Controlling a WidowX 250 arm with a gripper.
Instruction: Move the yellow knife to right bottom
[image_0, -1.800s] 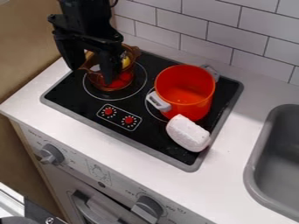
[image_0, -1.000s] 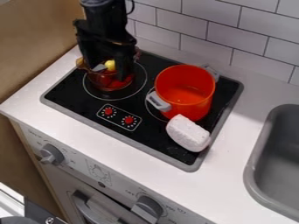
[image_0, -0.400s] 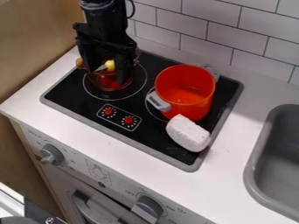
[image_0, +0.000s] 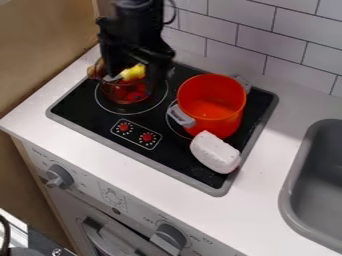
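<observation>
A white block (image_0: 214, 153) lies beside an orange pot (image_0: 228, 126) on the stovetop (image_0: 179, 158), left of a grey sink (image_0: 287, 194).

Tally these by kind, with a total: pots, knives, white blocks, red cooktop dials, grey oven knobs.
Pots: 2 (orange-red pot, see-through brown pot)
Knives: 1 (yellow knife)
White blocks: 1 (white block)
Red cooktop dials: 2 (left dial, right dial)
Grey oven knobs: 2 (left knob, right knob)
Total: 8
</observation>
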